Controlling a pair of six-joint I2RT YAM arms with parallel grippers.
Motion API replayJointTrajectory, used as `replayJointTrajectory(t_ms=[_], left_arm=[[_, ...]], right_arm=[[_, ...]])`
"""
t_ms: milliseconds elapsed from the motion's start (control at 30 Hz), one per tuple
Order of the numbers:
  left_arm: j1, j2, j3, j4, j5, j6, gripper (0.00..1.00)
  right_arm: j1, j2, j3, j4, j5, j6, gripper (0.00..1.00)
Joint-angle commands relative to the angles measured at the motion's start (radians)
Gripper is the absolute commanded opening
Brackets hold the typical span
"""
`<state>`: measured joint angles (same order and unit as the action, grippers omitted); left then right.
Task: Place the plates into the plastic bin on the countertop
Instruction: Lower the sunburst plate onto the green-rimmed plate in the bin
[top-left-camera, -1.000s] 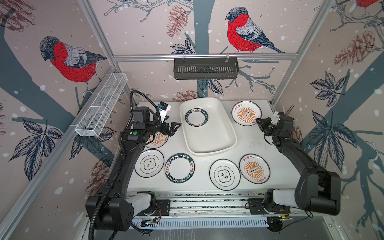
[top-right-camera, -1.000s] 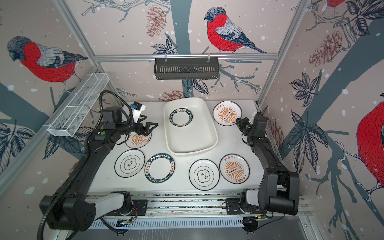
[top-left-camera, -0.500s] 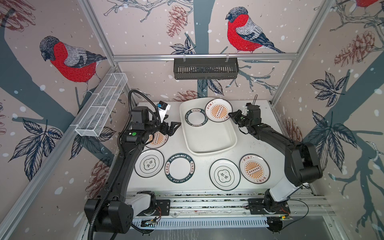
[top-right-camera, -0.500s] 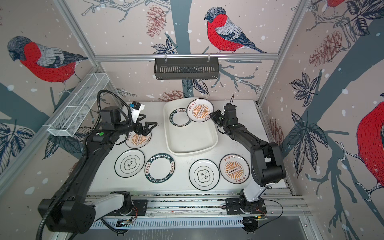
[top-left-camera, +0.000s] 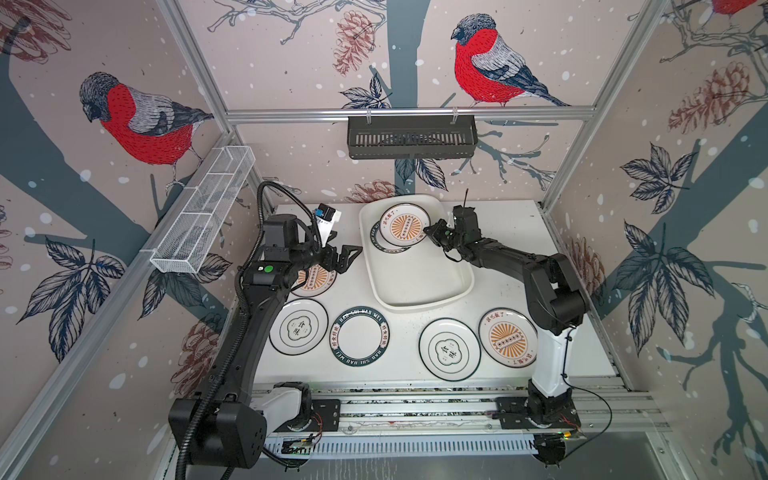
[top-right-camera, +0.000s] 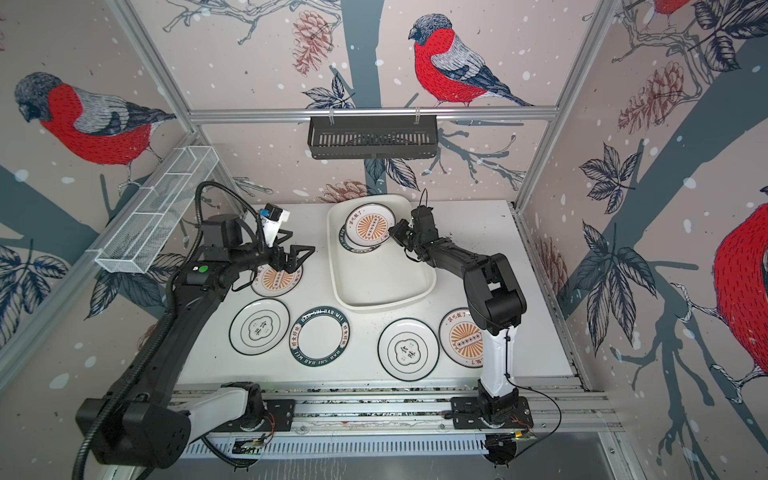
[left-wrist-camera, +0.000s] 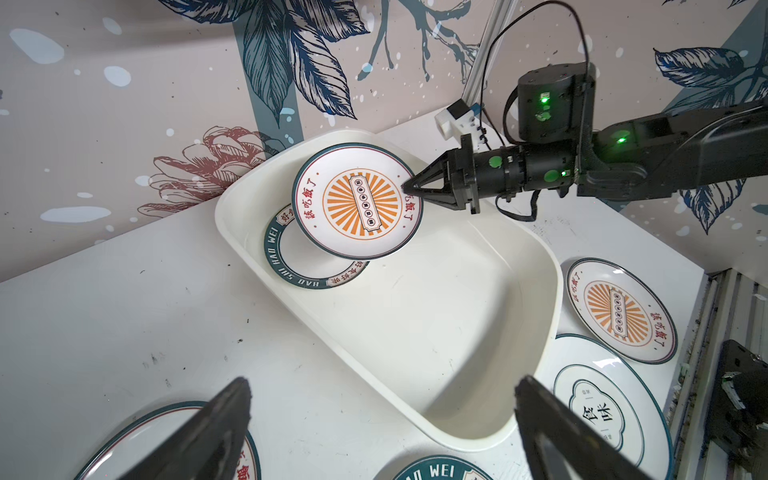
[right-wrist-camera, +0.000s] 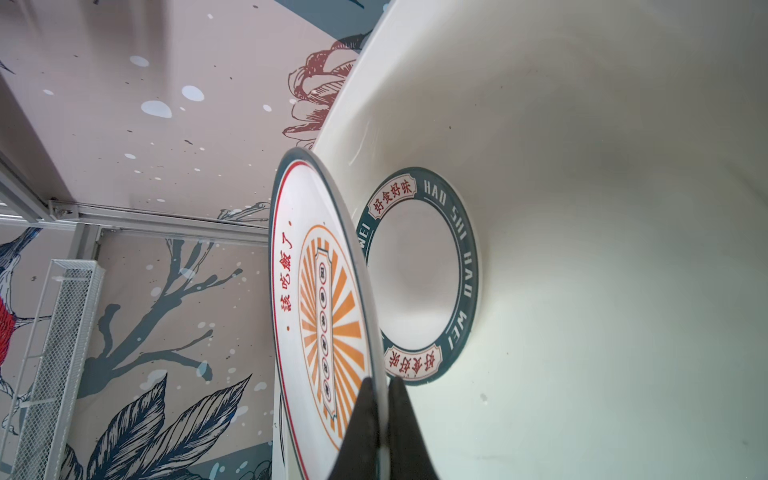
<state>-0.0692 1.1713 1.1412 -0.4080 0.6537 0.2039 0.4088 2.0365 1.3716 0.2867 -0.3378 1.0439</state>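
The left hand (left-wrist-camera: 382, 384) hovers with its fingers spread wide and nothing between them, above the left sunburst plate (top-left-camera: 312, 283), which its arm partly hides. Nearer the front edge of the counter (top-left-camera: 511, 237) lie the left emblem plate (top-left-camera: 298, 332) and, just beside it, the front lettered plate (top-left-camera: 360, 337), both flat. The bin (top-left-camera: 419, 291) stands at the back middle, set at an angle. In its far left corner the binned lettered plate (left-wrist-camera: 291, 266) lies flat on its bottom. Over it hangs the held sunburst plate (top-left-camera: 402, 226), tilted and covering much of the one beneath; whether the two touch cannot be told. The right hand (left-wrist-camera: 409, 189) reaches in over the bin's right wall and pinches that plate's rim, its fingers closed tight on either face in the right wrist view. In front of the bin, right of middle, the right emblem plate (top-left-camera: 449, 350) and the right sunburst plate (top-left-camera: 508, 338) lie flat on the counter, their rims meeting.
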Motion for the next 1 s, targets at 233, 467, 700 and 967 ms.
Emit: replayJointTrajectory(t_ms=[233, 467, 700, 967], left_arm=[[-0.004, -0.009, 0.001, 0.004, 0.021, -0.011, 0.98], [-0.006, -0.015, 0.005, -0.002, 0.02, -0.014, 0.98], [-0.008, -0.021, -0.004, -0.002, 0.022, -0.015, 0.98], [-0.007, -0.018, -0.004, 0.0, 0.024, -0.011, 0.98]], right_arm=[[0.016, 0.137, 0.12, 0.047, 0.009, 0.031, 0.03], [0.023, 0.191, 0.187, 0.018, 0.026, 0.029, 0.04], [0.019, 0.254, 0.259, -0.029, 0.019, 0.022, 0.05], [0.019, 0.295, 0.295, -0.056, 0.014, 0.024, 0.06]])
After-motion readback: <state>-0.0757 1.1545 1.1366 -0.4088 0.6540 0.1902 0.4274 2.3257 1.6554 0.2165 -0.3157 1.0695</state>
